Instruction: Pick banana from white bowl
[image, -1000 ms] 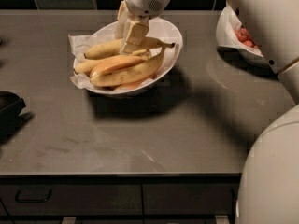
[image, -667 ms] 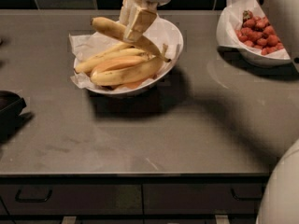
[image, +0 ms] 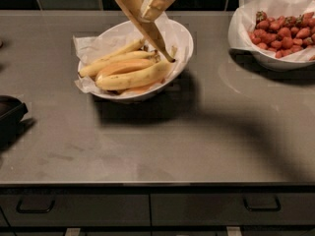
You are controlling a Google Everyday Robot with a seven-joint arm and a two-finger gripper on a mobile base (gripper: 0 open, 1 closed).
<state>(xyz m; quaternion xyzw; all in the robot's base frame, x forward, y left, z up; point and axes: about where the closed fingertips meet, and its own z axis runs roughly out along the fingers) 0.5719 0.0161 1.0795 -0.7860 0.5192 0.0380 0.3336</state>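
My gripper (image: 147, 4) is at the top middle of the camera view, above the white bowl (image: 179, 41). It is shut on the banana (image: 140, 21), which hangs tilted in the air with its dark tip pointing down over the bowl's right side. The bowl is lined with crinkled white paper and holds several other yellow bananas (image: 133, 75), one of them orange-tinted. The top of the gripper is cut off by the frame edge.
A white paper-lined bowl of red strawberries (image: 275, 33) stands at the back right. A dark object (image: 10, 117) sits at the left edge. The grey counter (image: 197, 141) has drawers with handles below its front edge.
The gripper has risen with the banana, lifting it out of the bowl; the banana now hangs steeply. The robot's white body has left the right side of the view.
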